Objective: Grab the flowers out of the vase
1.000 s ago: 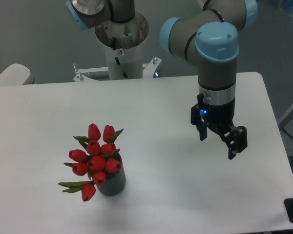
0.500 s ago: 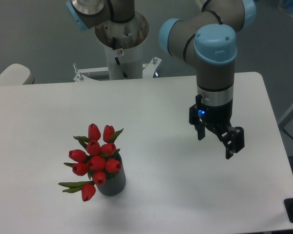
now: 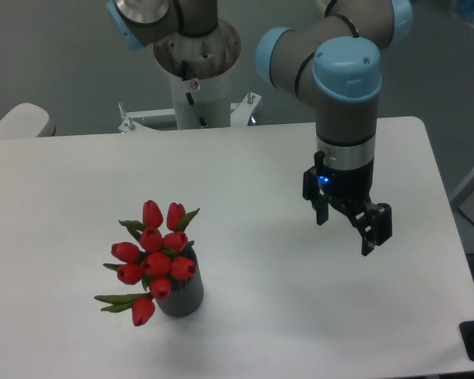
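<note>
Drifting slightly left over the last second, your tool (image 3: pixel 346 227) hangs open and empty above the bench (image 3: pixel 245 170). The flowers (image 3: pixel 153 257) sit untouched in the vase (image 3: pixel 182 297), near-left, well apart. Approach barely begun.

No text, brand name, number or sign can be read anywhere in the view. A small red-and-white sticker (image 3: pixel 193 84) sits on the white robot base column (image 3: pixel 196 71) beyond the far edge of the tabletop (image 3: pixel 245 174), but it is too small and blurred to tell what it says.
</note>
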